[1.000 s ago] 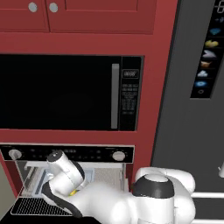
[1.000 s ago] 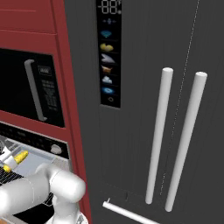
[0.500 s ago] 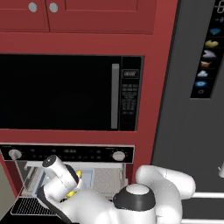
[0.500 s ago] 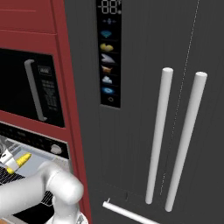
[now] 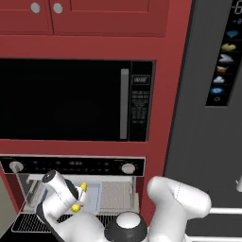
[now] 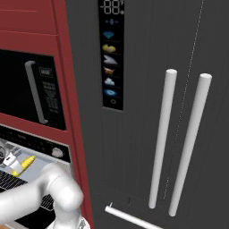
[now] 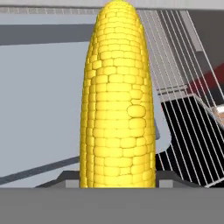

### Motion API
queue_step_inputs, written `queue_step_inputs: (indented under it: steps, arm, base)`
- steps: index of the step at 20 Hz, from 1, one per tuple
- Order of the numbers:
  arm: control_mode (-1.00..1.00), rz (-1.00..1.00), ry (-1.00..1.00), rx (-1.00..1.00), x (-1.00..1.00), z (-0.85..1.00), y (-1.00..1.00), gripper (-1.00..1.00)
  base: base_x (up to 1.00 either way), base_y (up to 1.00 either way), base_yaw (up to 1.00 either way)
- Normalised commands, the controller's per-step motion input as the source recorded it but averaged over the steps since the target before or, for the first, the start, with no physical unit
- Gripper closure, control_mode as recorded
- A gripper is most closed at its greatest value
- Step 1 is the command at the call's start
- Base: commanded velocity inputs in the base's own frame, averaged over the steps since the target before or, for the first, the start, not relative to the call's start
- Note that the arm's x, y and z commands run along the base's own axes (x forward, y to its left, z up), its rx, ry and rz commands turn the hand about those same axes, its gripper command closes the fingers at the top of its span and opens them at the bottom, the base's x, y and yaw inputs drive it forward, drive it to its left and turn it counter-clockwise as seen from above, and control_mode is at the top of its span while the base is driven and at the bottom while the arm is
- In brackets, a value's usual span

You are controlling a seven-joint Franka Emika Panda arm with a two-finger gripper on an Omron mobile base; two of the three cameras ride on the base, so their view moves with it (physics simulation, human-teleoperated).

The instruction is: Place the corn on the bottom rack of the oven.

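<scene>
I'm gripping the corn (image 7: 117, 100) in my pincer (image 5: 78, 196), clamped across its middle, hanging it just inside the oven (image 5: 75, 166) mouth, above the bottom rack (image 5: 28, 222). It's feeling light and stiff, bumpy enough not to slip. Since a second ago I'm swinging toward nine o'clock, deeper into the cavity.

Red cabinetry (image 5: 118, 45) surrounds a black built-in microwave (image 5: 71, 99) with a vertical silver handle. Two round knobs sit on the upper cabinet doors. Adjacent right: dark grey refrigerator (image 6: 147, 112), two pale vertical handles, lit icon panel (image 6: 109, 58).
</scene>
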Motion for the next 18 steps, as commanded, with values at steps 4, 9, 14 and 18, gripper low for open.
queue_step_inputs:
  steps: [4,9,14,18]
  arm:
    - [-1.0,0.0,-0.03,-0.04,0.34,-0.5,0.23,1.0]
    - [-1.0,0.0,-0.04,-0.01,0.44,-0.35,0.05,1.0]
    - [-1.0,0.0,-0.01,0.0,0.36,-0.35,0.0,1.0]
    - [-1.0,0.0,-0.02,-0.04,0.18,-0.57,0.0,1.0]
  base:
    - [0.0,0.0,0.0]
    - [0.0,0.0,0.0]
    - [0.0,0.0,0.0]
    - [0.0,0.0,0.0]
